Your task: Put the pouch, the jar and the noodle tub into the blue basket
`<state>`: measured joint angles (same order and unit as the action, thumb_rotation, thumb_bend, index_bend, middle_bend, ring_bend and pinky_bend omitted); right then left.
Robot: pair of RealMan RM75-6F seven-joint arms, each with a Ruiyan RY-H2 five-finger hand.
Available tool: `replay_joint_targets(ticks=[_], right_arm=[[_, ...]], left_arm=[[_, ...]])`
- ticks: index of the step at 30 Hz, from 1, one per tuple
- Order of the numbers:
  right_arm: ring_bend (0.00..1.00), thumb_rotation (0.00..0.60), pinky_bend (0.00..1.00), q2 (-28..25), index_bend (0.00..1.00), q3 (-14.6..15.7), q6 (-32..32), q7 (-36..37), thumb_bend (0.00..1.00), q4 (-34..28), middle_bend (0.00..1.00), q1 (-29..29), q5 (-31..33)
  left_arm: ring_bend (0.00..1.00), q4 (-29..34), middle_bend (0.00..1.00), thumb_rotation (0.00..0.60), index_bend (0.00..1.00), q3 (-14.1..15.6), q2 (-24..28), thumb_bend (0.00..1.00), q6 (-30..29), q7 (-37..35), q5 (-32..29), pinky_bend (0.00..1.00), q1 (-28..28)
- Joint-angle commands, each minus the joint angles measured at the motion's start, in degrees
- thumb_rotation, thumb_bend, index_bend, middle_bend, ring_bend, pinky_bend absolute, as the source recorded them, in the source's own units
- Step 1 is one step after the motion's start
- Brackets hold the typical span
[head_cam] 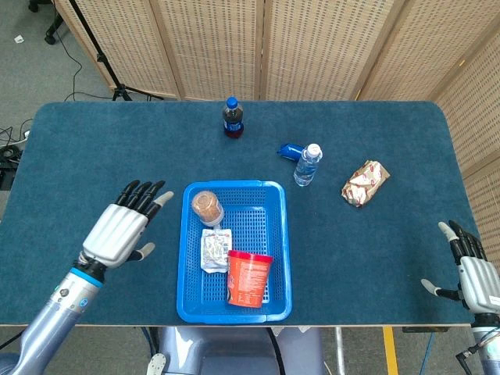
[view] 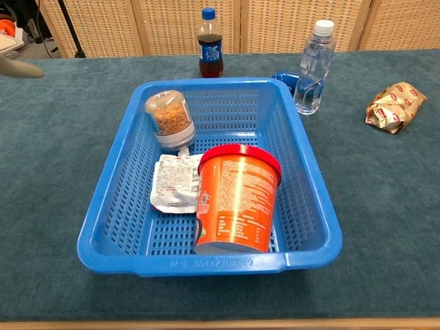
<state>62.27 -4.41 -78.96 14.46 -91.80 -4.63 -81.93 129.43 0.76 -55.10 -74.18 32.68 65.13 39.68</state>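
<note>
The blue basket (head_cam: 272,234) (view: 302,172) holds all three items. The orange noodle tub (head_cam: 248,277) (view: 238,199) with its red lid lies on its side at the near end. A white pouch (head_cam: 213,250) (view: 175,182) lies flat beside it. The jar (head_cam: 208,208) (view: 169,119) of brown contents leans at the far left corner. My left hand (head_cam: 125,226) hovers left of the basket, fingers spread, holding nothing; only one fingertip (view: 20,68) shows in the chest view. My right hand (head_cam: 470,273) is at the table's near right edge, fingers apart and empty.
A cola bottle (head_cam: 232,117) (view: 210,43) stands behind the basket. A water bottle (head_cam: 307,164) (view: 313,67) and a small blue object (head_cam: 290,150) sit to the right rear. A crumpled snack packet (head_cam: 365,182) (view: 394,105) lies further right.
</note>
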Motion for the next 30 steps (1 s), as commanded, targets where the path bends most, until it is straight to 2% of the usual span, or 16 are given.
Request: replay_joint_targets(ticks=[1,7,12,18,30], right_arm=[[0.0,0.6,0.0,-0.2,0.0,0.1,-0.5,-0.7,0.16,-0.5,0.0,0.1,-0.3],[0.0,0.6,0.0,-1.0,0.0,0.1,-2.3,-2.4,0.15,-1.7,0.0,0.8,-0.9],[0.0,0.6,0.0,-1.2,0.0,0.0,-3.8,-4.3,0.16,-2.7,0.0,1.2,-1.3],[0.0,0.6,0.0,-0.9,0.0,0.0,-4.3,-6.1,0.15,-3.1,0.0,1.2,-1.7],[0.0,0.6,0.0,0.1,0.0,0.0,-3.2,-8.1,0.15,-3.2,0.0,0.5,-1.5]], left_arm=[[0.0,-3.0,0.0,0.6,0.0,3.3,2.2,0.22,-2.6,-2.4,1.6,0.01,-5.0],[0.0,-9.4,0.0,0.6,0.0,5.4,0.2,0.21,-7.4,-3.9,2.0,0.01,-12.0],[0.0,-15.9,0.0,0.6,0.0,5.5,-4.8,0.21,-14.2,-4.0,4.6,0.01,-18.0],[0.0,-19.8,0.0,0.6,0.0,5.3,-8.9,0.22,-19.5,-3.4,7.9,0.01,-22.9],[0.0,-24.0,0.0,0.6,0.0,3.8,-11.4,0.22,-21.2,-6.9,10.4,0.01,-28.1]])
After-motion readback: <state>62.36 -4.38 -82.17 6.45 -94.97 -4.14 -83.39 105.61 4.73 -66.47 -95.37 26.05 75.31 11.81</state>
